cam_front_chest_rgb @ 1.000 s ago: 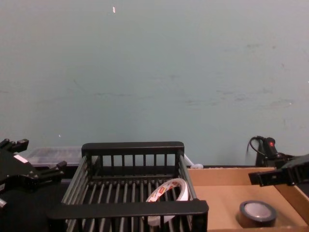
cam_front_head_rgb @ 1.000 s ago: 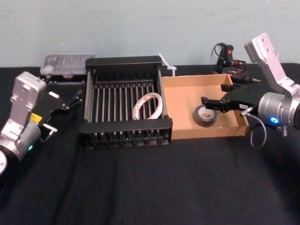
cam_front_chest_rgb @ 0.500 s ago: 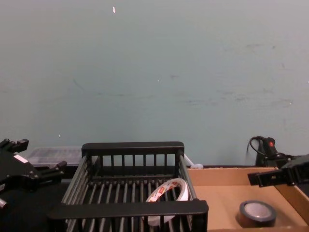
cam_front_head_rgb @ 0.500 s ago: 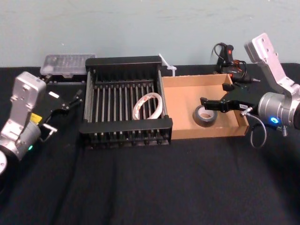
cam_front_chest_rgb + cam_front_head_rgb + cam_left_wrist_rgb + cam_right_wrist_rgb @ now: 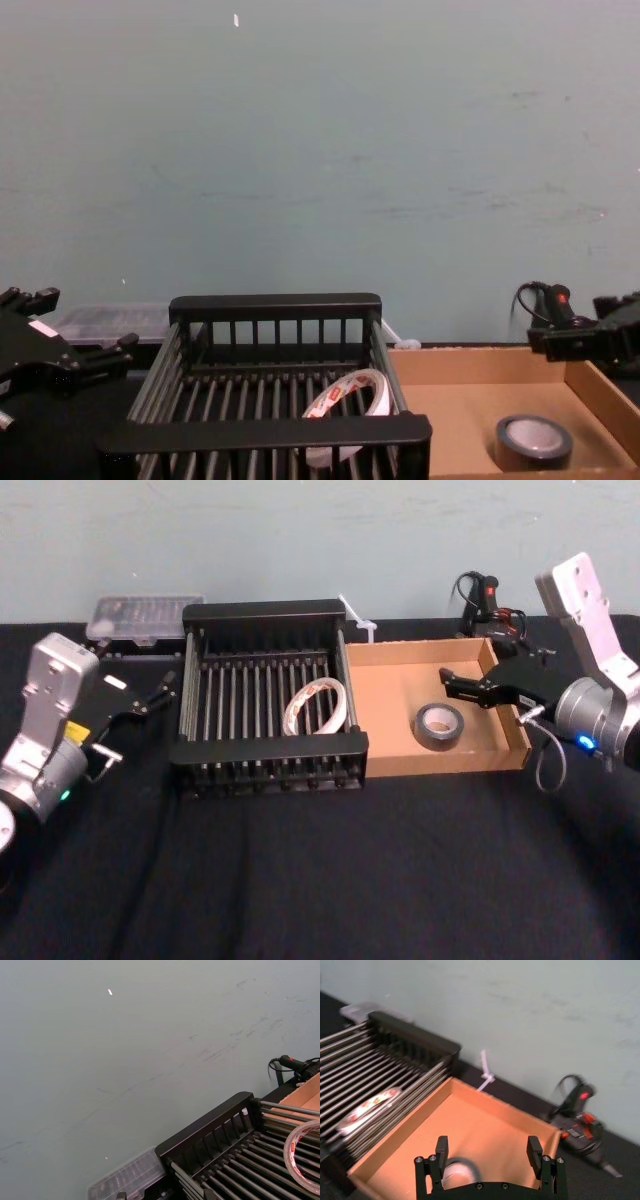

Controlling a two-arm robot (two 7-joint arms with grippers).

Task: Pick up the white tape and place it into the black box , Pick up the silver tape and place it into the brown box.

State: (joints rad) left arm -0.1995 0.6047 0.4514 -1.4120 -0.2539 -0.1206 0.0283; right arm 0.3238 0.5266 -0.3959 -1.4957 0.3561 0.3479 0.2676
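The right end effector [image 5: 455, 687], released, is drawn back from over the silver tape [image 5: 438, 726], laid flat and grey in the brown box [image 5: 395, 708]; the left end effector [image 5: 138, 716] is parked open

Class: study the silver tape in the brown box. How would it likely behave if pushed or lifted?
The silver tape lies flat in the brown box, so a push would probably slide it, not roll it. Its thick winding suggests it is stiff and fairly heavy for its size.

White tape [image 5: 318, 706] in black box [image 5: 268, 746]; silver tape [image 5: 438, 726] in brown box [image 5: 395, 680].
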